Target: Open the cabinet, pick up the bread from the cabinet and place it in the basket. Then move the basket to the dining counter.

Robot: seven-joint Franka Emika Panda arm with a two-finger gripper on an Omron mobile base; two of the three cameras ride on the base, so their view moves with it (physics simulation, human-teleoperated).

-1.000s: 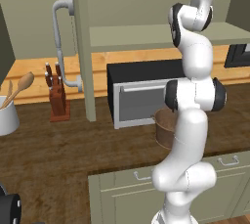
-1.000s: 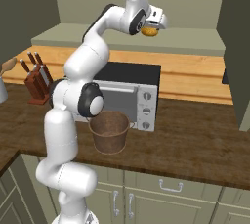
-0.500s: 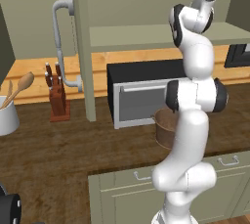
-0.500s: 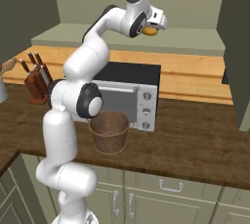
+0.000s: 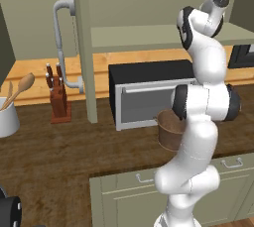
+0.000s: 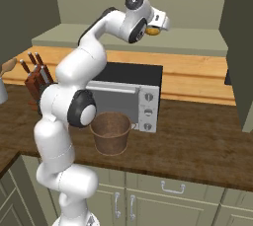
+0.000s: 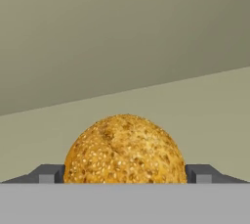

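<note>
The cabinet point(image 6: 148, 42) stands open, and on its olive shelf sits the bread point(image 7: 125, 150), the one thing seen inside it. Well below the gripper point(image 7: 125, 174), on the dark wood counter point(image 6: 197, 146), the basket point(image 6: 111, 132) holds nothing and stands just in front of the black microwave point(image 6: 129, 94). The bread is a round golden-brown roll, speckled with pale seeds and darker at its crown; in the hand view it lies right between the two dark fingertips point(image 7: 47, 174), which flank it on either side. The jaws are spread wide around the roll, and the pictures do not settle whether the tips touch it. The arm point(image 6: 84, 72) rises from the base, bends at a raised elbow and reaches forward into the cabinet, hand about level with the shelf.
</note>
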